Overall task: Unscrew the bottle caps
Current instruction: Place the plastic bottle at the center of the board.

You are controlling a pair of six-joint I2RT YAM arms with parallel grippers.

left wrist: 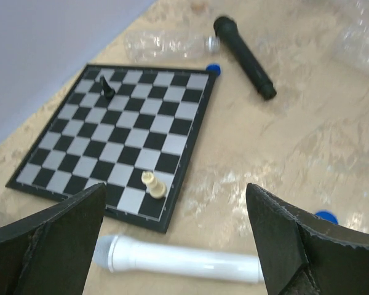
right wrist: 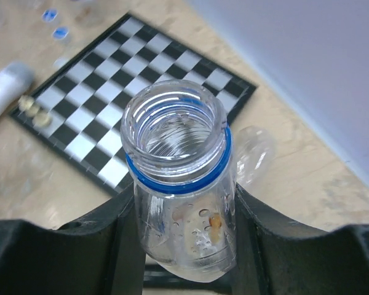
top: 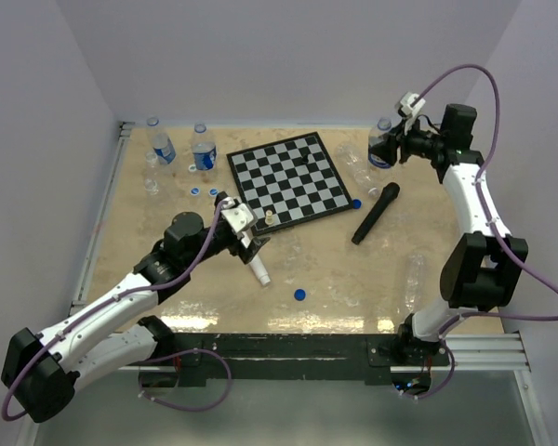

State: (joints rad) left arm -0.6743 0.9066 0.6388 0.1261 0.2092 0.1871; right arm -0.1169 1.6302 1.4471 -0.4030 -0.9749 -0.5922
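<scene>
A capless bottle (right wrist: pixel 179 166) is clamped right of the chessboard (top: pixel 288 181) by the right gripper (right wrist: pixel 183 236), probably for steadying, while the left gripper (left wrist: pixel 175 236) is held wide open, empty, by the board's near edge.

Soft, even light from above fills every view, leaving only faint shadows on the bench (top: pixel 316 265). The left wrist view is slightly blurred, its far microphone (left wrist: pixel 245 58) smeared. In the right wrist view the bottle (right wrist: pixel 178 160) is sharp and the chessboard (right wrist: pixel 111 104) behind it soft.
</scene>
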